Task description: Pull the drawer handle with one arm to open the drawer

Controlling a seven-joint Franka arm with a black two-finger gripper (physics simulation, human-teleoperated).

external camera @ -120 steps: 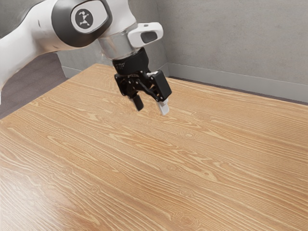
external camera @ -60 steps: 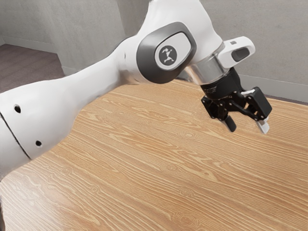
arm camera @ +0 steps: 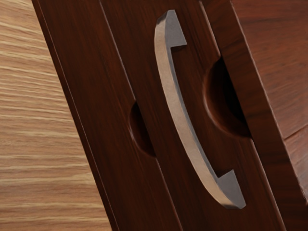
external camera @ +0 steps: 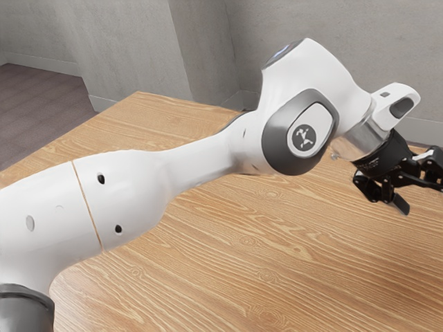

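A dark red-brown wooden drawer front (arm camera: 120,120) fills much of the wrist view, close ahead of my hand. Across it runs a grey curved bar handle (arm camera: 180,110), fixed at both ends and seen at a slant. Rounded recesses are cut into the wood on either side of the handle. In the exterior view my black gripper (external camera: 421,187) hangs above the table at the far right edge, its fingers apart and nothing between them. One black fingertip (external camera: 402,205) points down toward the table. I cannot tell whether the drawer is open or shut.
A light wood-grain table (external camera: 228,263) spans the exterior view and also shows beside the drawer (arm camera: 38,144). My white arm (external camera: 208,159) stretches across it from the lower left. Grey walls (external camera: 138,41) stand behind the table's far edge.
My arm has swung far toward the exterior view's right, carrying the gripper from the table's middle to the right edge. The fingers have stayed apart.
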